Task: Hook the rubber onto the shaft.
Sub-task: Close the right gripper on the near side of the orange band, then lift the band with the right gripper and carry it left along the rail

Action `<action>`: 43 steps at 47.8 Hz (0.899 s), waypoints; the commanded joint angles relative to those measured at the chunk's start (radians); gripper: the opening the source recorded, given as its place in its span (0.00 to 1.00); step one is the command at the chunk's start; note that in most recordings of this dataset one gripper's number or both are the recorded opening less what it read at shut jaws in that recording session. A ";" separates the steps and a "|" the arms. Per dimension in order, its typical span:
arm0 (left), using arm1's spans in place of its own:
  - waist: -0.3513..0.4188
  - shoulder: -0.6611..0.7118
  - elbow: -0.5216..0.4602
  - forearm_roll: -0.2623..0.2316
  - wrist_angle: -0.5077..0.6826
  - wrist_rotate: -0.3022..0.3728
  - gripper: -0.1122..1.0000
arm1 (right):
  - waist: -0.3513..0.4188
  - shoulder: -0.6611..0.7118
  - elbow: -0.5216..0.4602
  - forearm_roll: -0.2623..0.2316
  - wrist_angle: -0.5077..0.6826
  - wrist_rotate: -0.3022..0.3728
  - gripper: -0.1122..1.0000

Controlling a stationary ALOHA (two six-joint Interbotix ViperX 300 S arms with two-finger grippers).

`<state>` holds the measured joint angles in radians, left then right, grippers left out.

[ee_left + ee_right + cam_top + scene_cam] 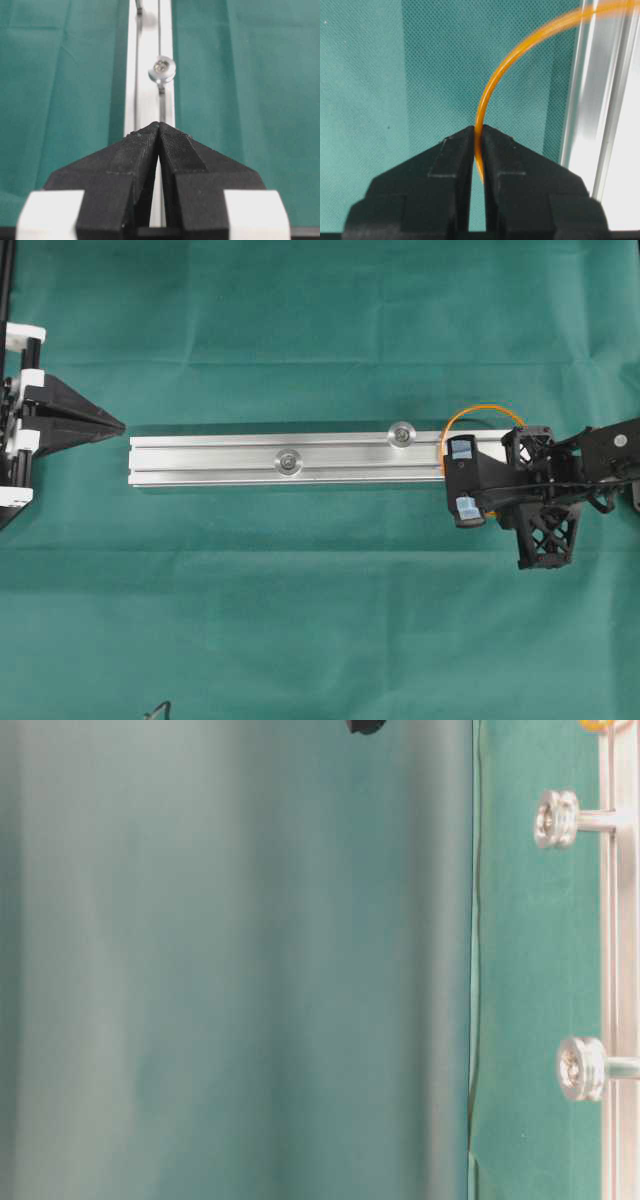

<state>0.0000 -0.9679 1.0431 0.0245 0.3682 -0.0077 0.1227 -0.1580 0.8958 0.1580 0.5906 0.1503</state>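
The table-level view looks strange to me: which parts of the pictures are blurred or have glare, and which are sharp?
Table-level view: left two thirds a blurred teal smear, only the two shafts sharp. Right wrist view: rubber band sharp at the jaws, blurred toward the top; silver rail blurred, with glare. Left wrist view: near shaft sharp, far end of the rail soft. Overhead view: evenly lit and sharp.

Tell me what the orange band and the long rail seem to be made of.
Orange band: likely rubber, translucent and glossy; it curves freely out of the shut right pincer.
Rail: apparently aluminium, with a brushed silver sheen and straight grooves.
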 commanded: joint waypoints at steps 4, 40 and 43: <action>0.003 0.008 -0.025 0.003 -0.005 -0.002 0.10 | 0.002 -0.008 -0.011 -0.015 -0.023 0.011 0.17; 0.003 0.008 -0.025 0.003 -0.005 -0.002 0.10 | 0.002 -0.092 -0.072 -0.048 0.130 0.011 0.16; 0.003 0.008 -0.025 0.003 -0.005 0.000 0.10 | 0.002 -0.114 -0.084 -0.067 0.173 0.012 0.16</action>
<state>0.0015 -0.9679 1.0446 0.0245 0.3682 -0.0077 0.1227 -0.2316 0.8422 0.1089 0.7240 0.1595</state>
